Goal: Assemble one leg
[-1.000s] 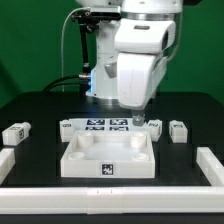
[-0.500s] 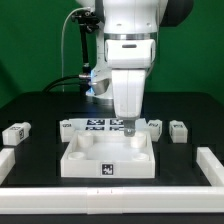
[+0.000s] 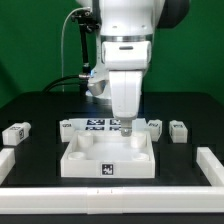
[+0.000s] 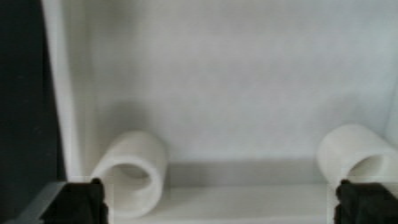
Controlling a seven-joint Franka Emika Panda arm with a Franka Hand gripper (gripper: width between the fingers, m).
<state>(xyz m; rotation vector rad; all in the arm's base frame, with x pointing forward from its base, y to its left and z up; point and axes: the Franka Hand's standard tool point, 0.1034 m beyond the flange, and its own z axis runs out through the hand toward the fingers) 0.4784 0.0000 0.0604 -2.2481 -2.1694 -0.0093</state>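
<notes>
Here, a white robot arm hangs straight down over a black table (image 3: 30, 105), its gripper (image 3: 127, 126) low at the far rim of a large white square tray piece (image 3: 85, 164). In the wrist view the 2 dark fingertips (image 4: 75, 200) sit at opposite edges of the frame with only white plastic between them. The claw is spread wide and carries nothing. Beneath it show 2 rounded corner sockets (image 4: 135, 165) of the tray piece.

The leg (image 3: 155, 125) nearest the gripper is a small stubby white block with a black-and-white tag. It stands on the table just behind the tray piece, toward the exterior view's right, apart from the claw. A second leg (image 3: 178, 129) sits beyond it. A third leg (image 3: 67, 127) and a fourth leg (image 3: 15, 131) lie toward the exterior view's left. The marker board (image 3: 98, 125) lies flat behind the tray piece.

The leg looks like hard moulded plastic — light, stiff, probably smooth and a little slippery. A grip across 2 flat opposite sides, near mid-height, should hold it square; a pinch at an edge could let it twist.
</notes>
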